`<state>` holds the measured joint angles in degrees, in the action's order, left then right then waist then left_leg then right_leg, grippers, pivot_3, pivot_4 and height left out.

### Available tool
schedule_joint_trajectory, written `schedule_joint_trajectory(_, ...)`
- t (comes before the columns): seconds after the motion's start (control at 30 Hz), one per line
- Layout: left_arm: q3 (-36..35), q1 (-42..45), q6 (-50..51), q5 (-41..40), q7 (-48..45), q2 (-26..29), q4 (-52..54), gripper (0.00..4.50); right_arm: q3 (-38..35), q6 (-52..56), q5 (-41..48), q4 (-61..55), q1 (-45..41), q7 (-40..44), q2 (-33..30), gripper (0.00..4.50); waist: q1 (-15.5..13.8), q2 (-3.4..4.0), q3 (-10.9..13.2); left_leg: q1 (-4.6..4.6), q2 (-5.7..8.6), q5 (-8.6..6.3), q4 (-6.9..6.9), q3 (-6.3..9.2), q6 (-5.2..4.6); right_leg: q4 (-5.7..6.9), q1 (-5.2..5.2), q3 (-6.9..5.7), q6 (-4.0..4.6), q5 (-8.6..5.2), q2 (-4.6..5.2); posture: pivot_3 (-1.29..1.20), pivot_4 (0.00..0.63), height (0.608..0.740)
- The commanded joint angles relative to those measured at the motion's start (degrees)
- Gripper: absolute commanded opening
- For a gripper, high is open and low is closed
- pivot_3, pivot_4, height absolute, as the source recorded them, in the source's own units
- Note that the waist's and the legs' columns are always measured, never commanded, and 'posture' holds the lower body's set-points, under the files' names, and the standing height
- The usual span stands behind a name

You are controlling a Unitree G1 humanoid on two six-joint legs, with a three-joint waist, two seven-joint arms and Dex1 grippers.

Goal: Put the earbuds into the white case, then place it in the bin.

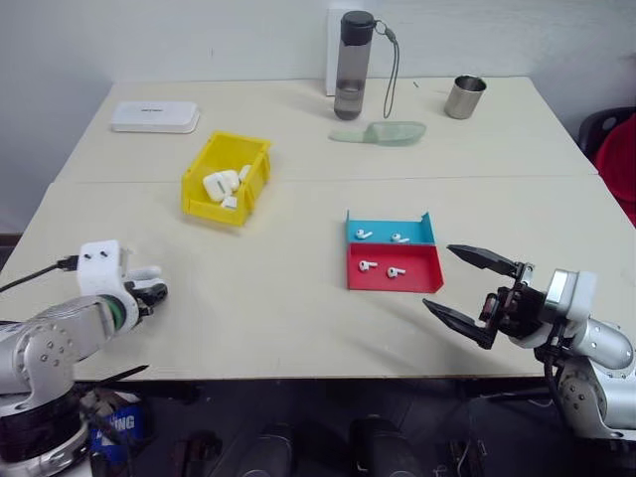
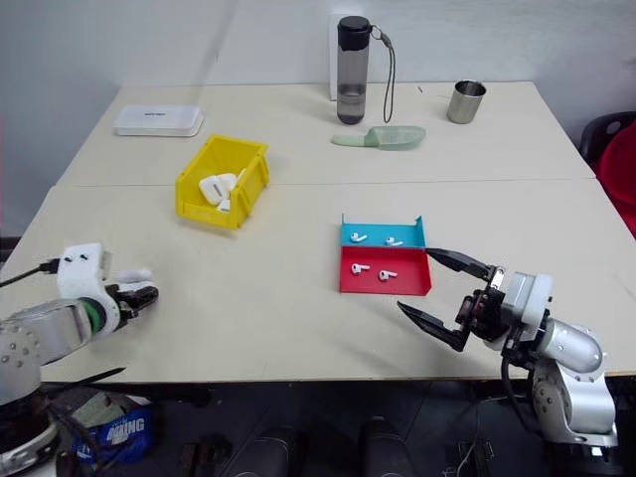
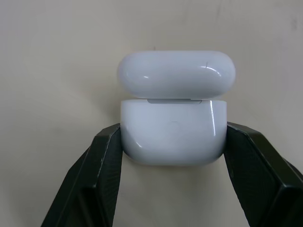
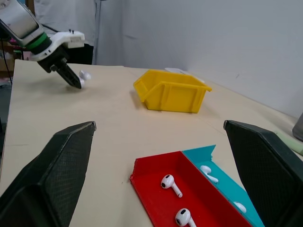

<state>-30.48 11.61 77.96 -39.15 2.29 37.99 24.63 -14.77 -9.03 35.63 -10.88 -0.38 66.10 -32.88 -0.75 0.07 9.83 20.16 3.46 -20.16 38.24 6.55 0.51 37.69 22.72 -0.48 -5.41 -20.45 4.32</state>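
1. Left gripper (image 3: 170, 142) clamped on the white case (image 3: 173, 135), lid flipped up, probably to take earbuds.
2. Right gripper (image 1: 469, 288) with fingers wide apart, near the trays, holding nothing.
3. Red tray (image 1: 394, 268): two earbuds (image 1: 368, 265). Blue tray (image 1: 389, 232) behind: two more.
4. Farther left, yellow bin (image 1: 226, 179) holding several white cases.

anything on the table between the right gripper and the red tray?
No. In the left eye view only bare tabletop separates the open right gripper from the red tray, which holds two earbuds.
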Motion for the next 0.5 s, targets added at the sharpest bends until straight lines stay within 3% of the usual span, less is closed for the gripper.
schedule_joint_trajectory(0.03, 0.1, -5.9, -22.2, -1.4, -26.3, 5.0, 5.0, 2.76, -4.0, -1.0, 0.4, -0.3, 0.6, -0.4, -1.9, 4.5, -0.1, 0.01, 0.0, 0.01, 0.0, 0.0, 0.01, -0.01, 0.0, -0.05, 0.0, 0.0, 0.0, 0.0, 0.01, 0.0, 0.15, 0.74)
schedule_joint_trajectory(0.1, -0.2, -8.5, -33.2, -3.0, -40.3, 4.8, 5.2, 2.76, -5.6, -0.6, 0.6, -0.1, 1.1, -0.5, -3.0, 4.5, -0.6, 0.07, 0.0, 0.02, 0.0, 0.0, -0.02, 0.0, -0.01, -0.22, -0.1, -0.03, 0.02, -0.01, 0.04, 0.0, 0.15, 0.74)
schedule_joint_trajectory(0.2, -0.5, -8.2, -41.2, -8.5, -51.4, 0.7, 3.9, 2.76, -8.0, 0.0, 0.8, -0.4, 2.4, -0.3, -4.8, 4.5, -0.8, 0.12, 0.0, 0.03, 0.0, 0.02, -0.03, 0.01, -0.05, -0.49, -0.25, -0.08, 0.05, -0.03, 0.06, 0.0, 0.15, 0.74)
schedule_joint_trajectory(0.5, 16.5, -3.2, -55.0, -8.3, -64.3, -12.9, -0.8, 2.76, -16.4, -4.7, -2.4, -0.4, 13.5, 0.0, -5.4, 4.5, -0.7, 0.1, 0.1, 0.04, 0.01, 0.04, -0.02, -0.05, -0.15, -0.5, -0.3, -0.1, -0.03, 0.02, 0.02, 0.0, 0.15, 0.74)
